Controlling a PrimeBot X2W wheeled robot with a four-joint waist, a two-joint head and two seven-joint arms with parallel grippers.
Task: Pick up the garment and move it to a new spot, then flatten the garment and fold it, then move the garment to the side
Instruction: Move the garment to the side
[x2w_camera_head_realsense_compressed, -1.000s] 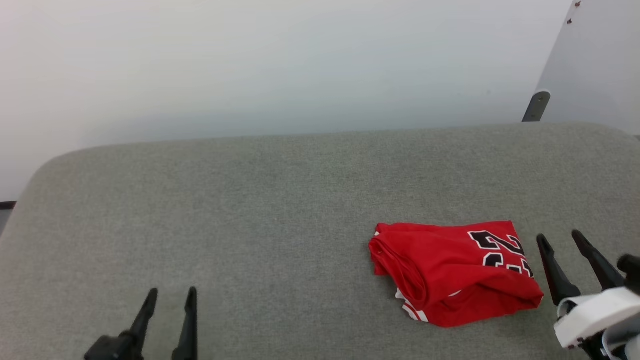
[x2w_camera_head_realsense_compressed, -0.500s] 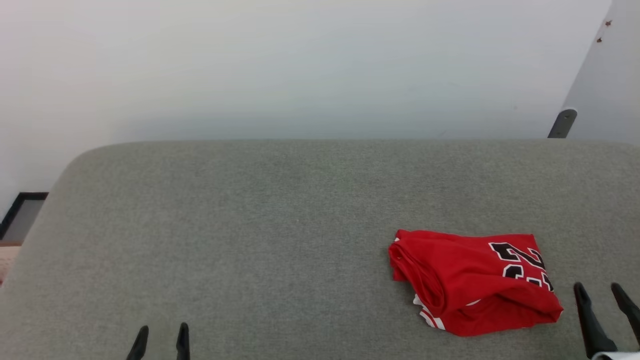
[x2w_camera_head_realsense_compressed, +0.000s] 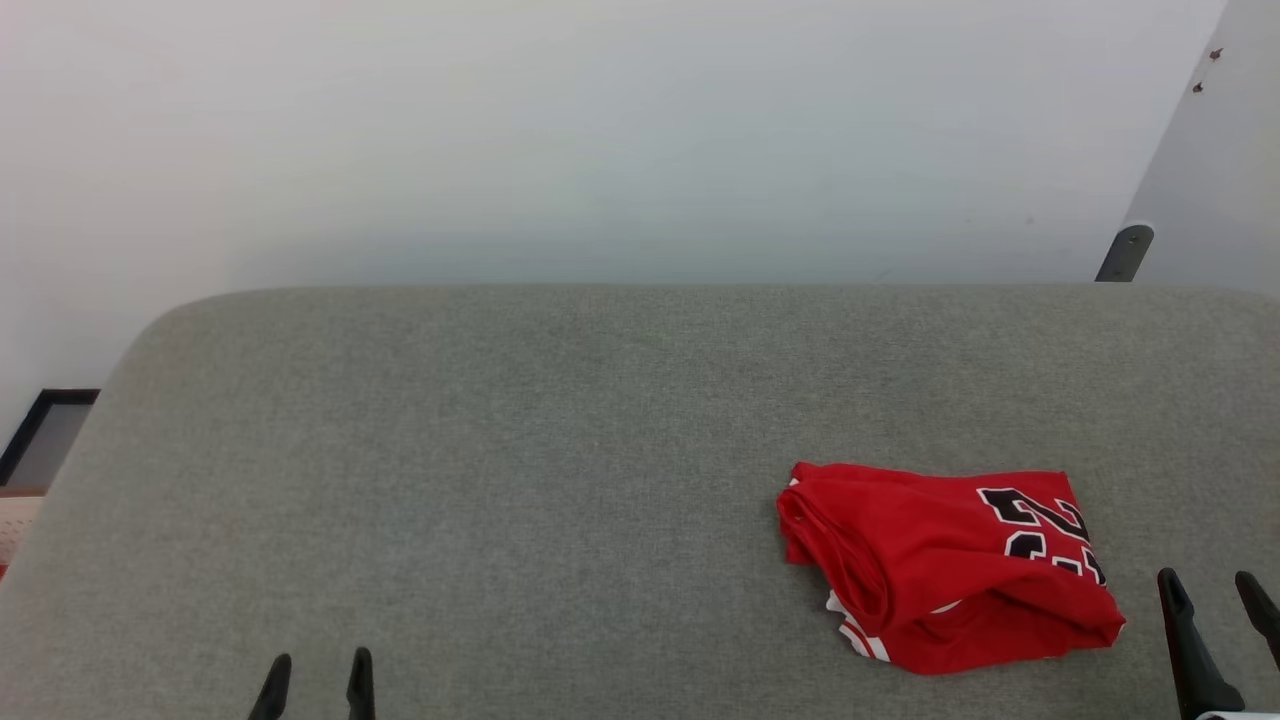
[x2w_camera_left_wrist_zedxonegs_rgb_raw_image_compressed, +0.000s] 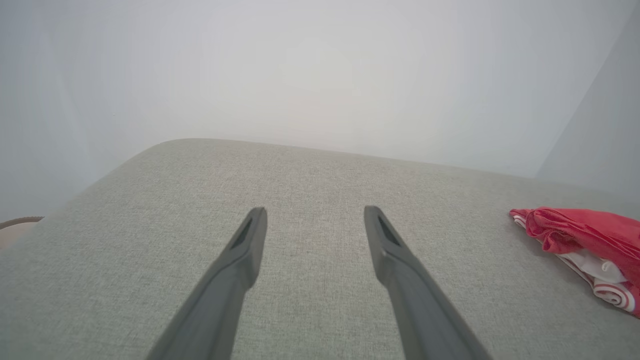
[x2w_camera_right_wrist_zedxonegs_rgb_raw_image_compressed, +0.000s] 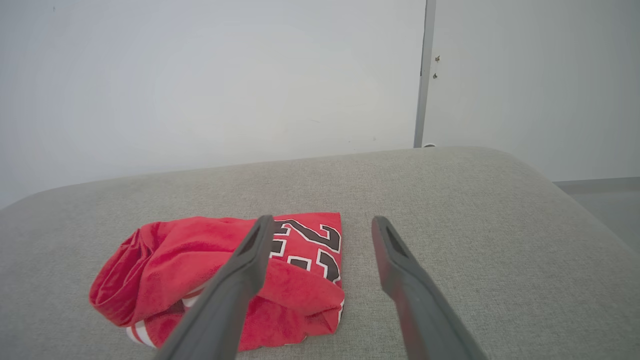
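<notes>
Red jersey fabric makes up the garment (x2w_camera_head_realsense_compressed: 940, 565), which lies folded into a loose, thick bundle on the grey upholstered cushion (x2w_camera_head_realsense_compressed: 500, 450), toward the robot's right and near the front edge. Its top layer is plain red, with a soft roll along the left side where the cloth curls over itself. Black numerals outlined in white sit at the far right corner of the top face. The leading digit looks like a 2, but the fold cuts across the rest. At the near left corner a bit of white cloth with red stripe trim peeks out from under the red layers.

The right gripper (x2w_camera_head_realsense_compressed: 1212, 610) hangs just beside the bundle on its right, apart from it, with its two dark fingers spread wide and nothing between them. From the right wrist camera one finger crosses in front of the numerals while the other points at bare cushion. The left gripper (x2w_camera_head_realsense_compressed: 318, 680) is well apart from the garment, over the cushion's left part, its fingers likewise spread and empty. From its wrist camera the bundle lies at the right edge.
</notes>
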